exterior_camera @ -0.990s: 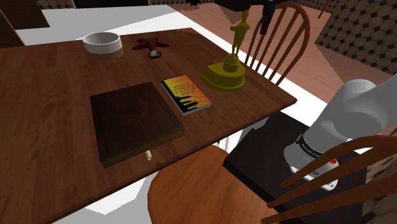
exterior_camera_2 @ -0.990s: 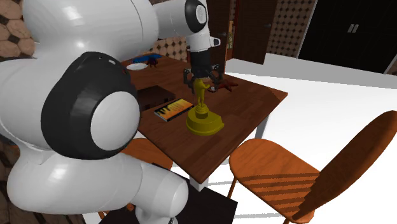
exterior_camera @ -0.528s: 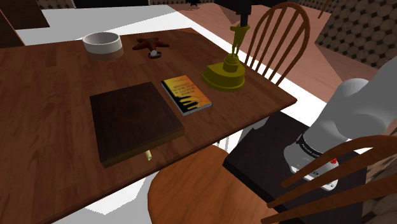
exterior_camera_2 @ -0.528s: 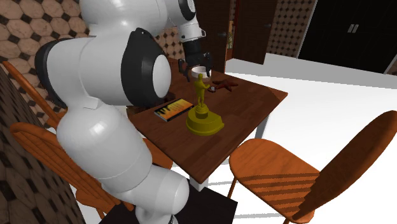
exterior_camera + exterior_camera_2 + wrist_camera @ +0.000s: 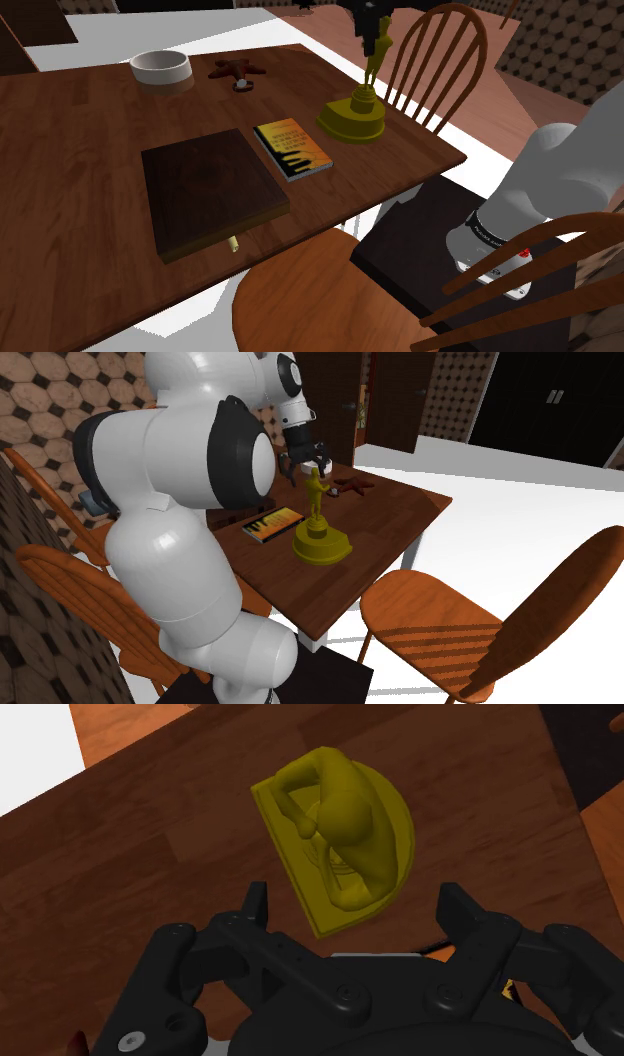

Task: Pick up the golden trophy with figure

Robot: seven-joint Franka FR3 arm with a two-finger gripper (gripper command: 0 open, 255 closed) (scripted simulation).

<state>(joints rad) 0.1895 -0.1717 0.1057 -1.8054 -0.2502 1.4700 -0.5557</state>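
Wrist view: tool point(image 5: 356, 899) open, its fingers apart either side of the golden trophy point(image 5: 345, 819), not clasping it. Trophy upright on wooden worktop point(image 5: 90, 140), near a book point(image 5: 292, 148).

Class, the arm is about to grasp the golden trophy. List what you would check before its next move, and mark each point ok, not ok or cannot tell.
1. Is the gripper open? Ok: its fingers stand apart.
2. Does the golden trophy stand upright on the table? Ok.
3. Is the figure lined up between the fingers? Ok: in the wrist view it lies in the gap ahead of them.
4. Are the fingers low enough along the figure to clasp it? Cannot tell.
5. Do the fingers touch the figure? Not ok: no contact shows.
6. Is the book apart from the trophy's base? Ok.
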